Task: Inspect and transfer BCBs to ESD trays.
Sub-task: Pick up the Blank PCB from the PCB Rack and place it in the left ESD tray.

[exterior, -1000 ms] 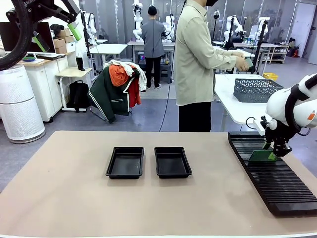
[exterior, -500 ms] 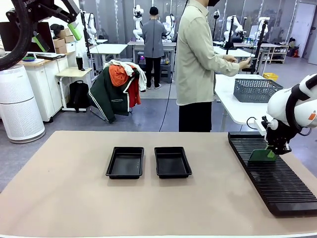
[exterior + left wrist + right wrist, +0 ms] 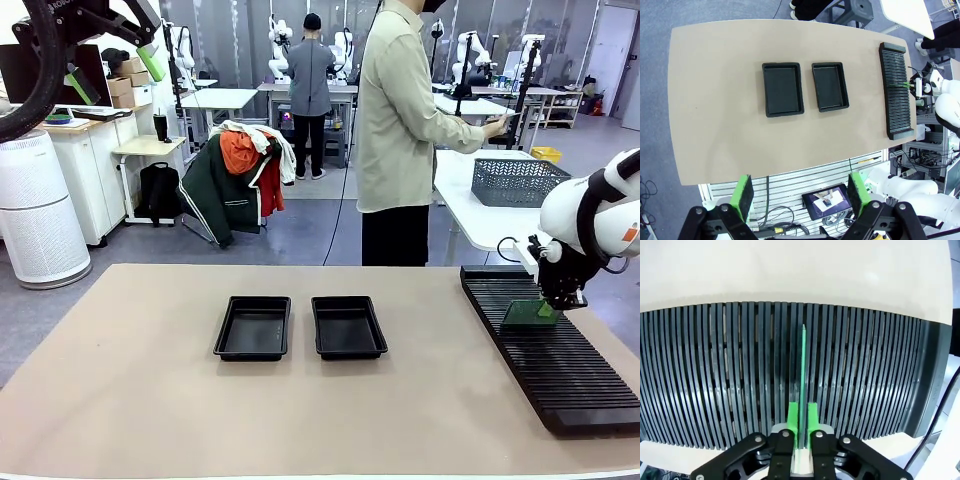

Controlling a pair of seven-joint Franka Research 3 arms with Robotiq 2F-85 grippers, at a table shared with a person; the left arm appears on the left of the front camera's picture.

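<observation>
BCB (image 3: 803, 360) stands edge-up in the rack (image 3: 715, 380), pinched by the right end effector (image 3: 803, 407).

I could make out no full word or number anywhere. A scrap of white lettering (image 3: 57, 5) ran along the black body of the left gripper (image 3: 117, 74) at the top edge of the front view, cut off and too small to read. An orange mark (image 3: 628, 236) sat on the right arm (image 3: 585, 210), without legible characters. The small screen (image 3: 827, 200) in the left wrist view gave me no readable text.
</observation>
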